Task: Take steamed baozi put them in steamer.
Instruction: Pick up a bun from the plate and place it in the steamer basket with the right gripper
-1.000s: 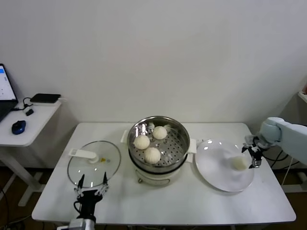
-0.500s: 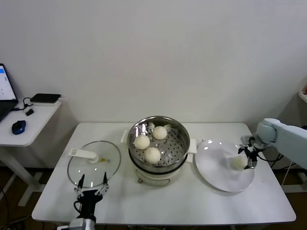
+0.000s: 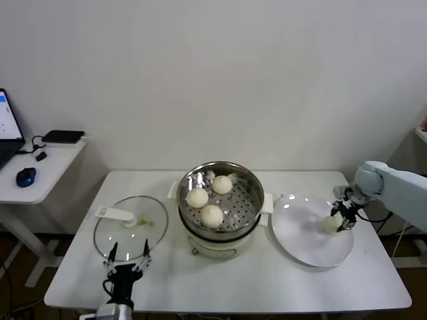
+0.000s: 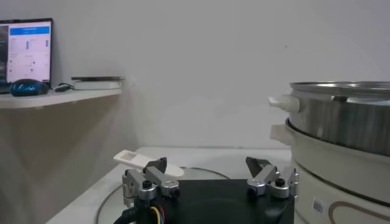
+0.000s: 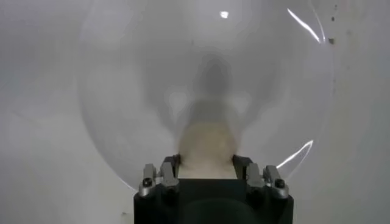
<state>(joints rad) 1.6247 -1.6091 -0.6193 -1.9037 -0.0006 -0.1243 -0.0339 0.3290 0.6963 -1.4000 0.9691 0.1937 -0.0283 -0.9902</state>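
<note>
The steel steamer stands mid-table with three steamed baozi on its perforated tray. One more baozi lies on the right part of the white plate. My right gripper reaches it from the right and is shut on it. In the right wrist view a finger presses each side of that baozi, with the right gripper over the plate. My left gripper is parked open at the table's front left. The left wrist view shows the left gripper holding nothing beside the steamer.
A flat glass lid with a white handle lies left of the steamer, just beyond the left gripper. A side desk with a mouse and a laptop stands off the table's left. The table's right edge runs close beside the plate.
The right gripper's fingers have closed from wide open onto the baozi on the plate. The arm has shifted slightly towards it. The left arm has not moved.
</note>
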